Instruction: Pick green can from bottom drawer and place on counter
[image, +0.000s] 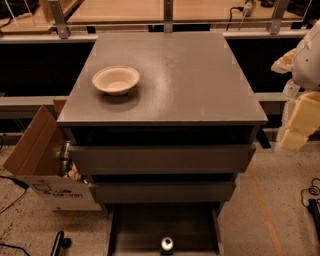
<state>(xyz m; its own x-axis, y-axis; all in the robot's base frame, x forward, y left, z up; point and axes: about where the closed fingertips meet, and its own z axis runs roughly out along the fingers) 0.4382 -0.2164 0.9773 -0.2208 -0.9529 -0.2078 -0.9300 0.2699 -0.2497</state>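
The green can (166, 244) stands upright in the open bottom drawer (135, 230), near its front edge at the bottom of the view; its shiny silver top faces up. The counter (180, 80) is the broad dark grey top of the cabinet. My gripper (294, 135) hangs at the far right of the view, beside the cabinet's right front corner, above floor level and well apart from the can. It holds nothing that I can see.
A pale shallow bowl (116, 79) sits on the counter's left part. The two upper drawers (160, 159) are pulled out a little. An open cardboard box (40, 160) stands on the floor at the left. Cables (312, 192) lie on the floor at the right.
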